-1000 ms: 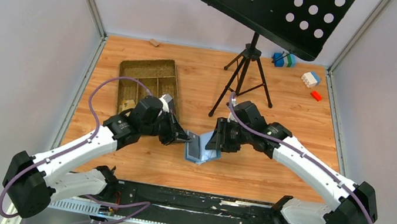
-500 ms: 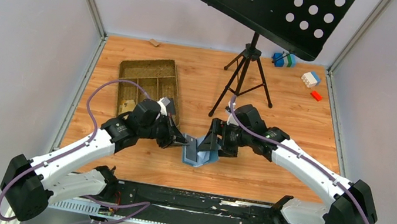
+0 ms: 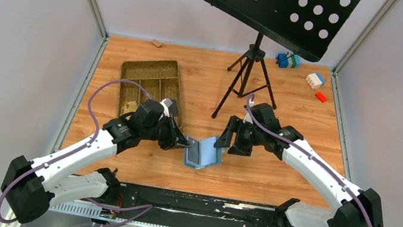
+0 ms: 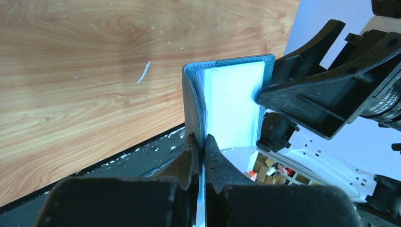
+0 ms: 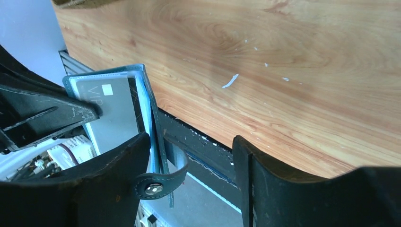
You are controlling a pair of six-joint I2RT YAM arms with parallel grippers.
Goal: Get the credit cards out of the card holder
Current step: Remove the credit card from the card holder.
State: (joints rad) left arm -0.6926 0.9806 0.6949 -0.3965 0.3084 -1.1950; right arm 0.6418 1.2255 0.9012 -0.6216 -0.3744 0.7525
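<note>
The blue card holder [image 3: 203, 153] stands open in a V near the table's front edge. My left gripper [image 3: 187, 143] is shut on its left flap, which the left wrist view shows pinched between the fingertips [image 4: 191, 151]. A silvery grey credit card [image 5: 113, 113] marked VIP sits in an inner pocket; in the right wrist view it shows as a grey card. My right gripper [image 3: 225, 140] is open just right of the holder. The right flap [image 5: 152, 109] and its snap tab [image 5: 161, 182] lie against the inside of my right gripper's left finger [image 5: 123, 175].
A brown compartmented tray [image 3: 152, 82] lies at the back left. A music stand's tripod [image 3: 249, 78] stands behind my right arm. Toy bricks [image 3: 315, 79] and a small wooden block [image 3: 156, 43] sit by the far wall. A black strip [image 3: 204, 201] borders the near edge.
My right gripper has opened and drawn back to the right, away from the holder's right flap. The holder has spread a little wider. My left gripper keeps its hold.
</note>
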